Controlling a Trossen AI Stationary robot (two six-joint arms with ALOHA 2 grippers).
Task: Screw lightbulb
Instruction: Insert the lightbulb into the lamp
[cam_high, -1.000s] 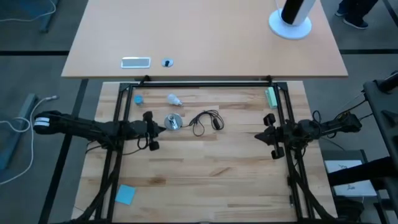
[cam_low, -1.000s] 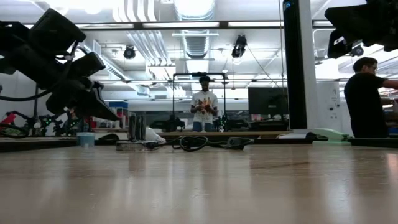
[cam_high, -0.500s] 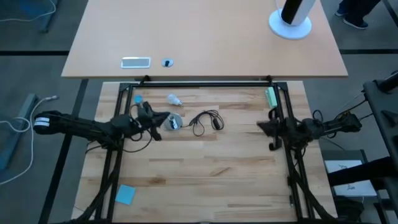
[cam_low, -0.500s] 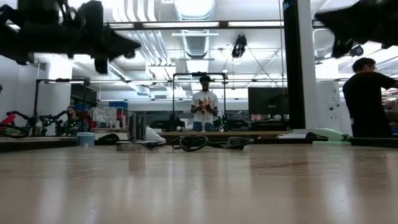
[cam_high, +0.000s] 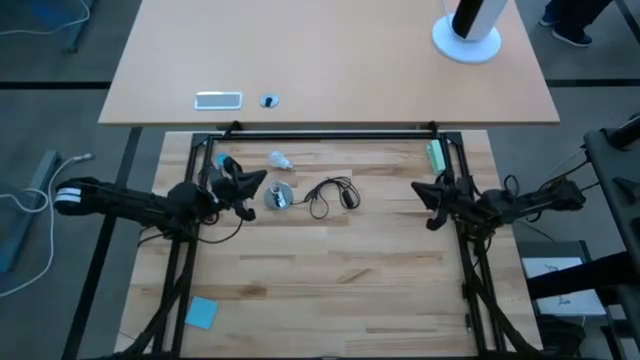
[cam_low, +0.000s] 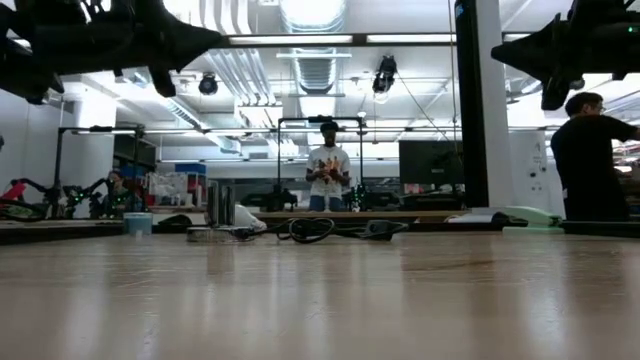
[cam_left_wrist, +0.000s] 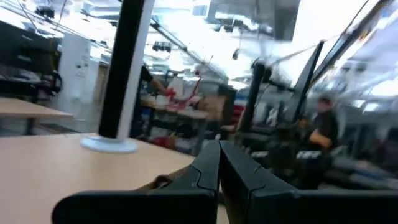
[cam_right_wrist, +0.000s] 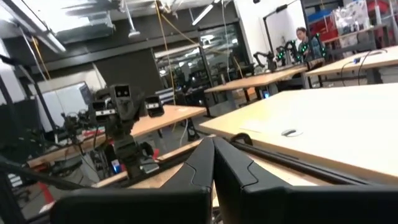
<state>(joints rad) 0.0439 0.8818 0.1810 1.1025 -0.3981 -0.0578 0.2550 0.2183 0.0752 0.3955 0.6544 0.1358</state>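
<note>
From above, the wooden table (cam_high: 330, 270) carries a small white lightbulb (cam_high: 281, 159) near its far edge. Just beside it lies a round silver socket (cam_high: 278, 196) with a black cord (cam_high: 333, 193) that curls to the right. A blue cap (cam_high: 222, 159) lies left of the bulb. The left gripper (cam_high: 258, 181) is closed and is raised high above the table. The right gripper (cam_high: 418, 189) is closed too, well apart, at the right side. A blue square (cam_high: 201, 312) lies at the near left.
</note>
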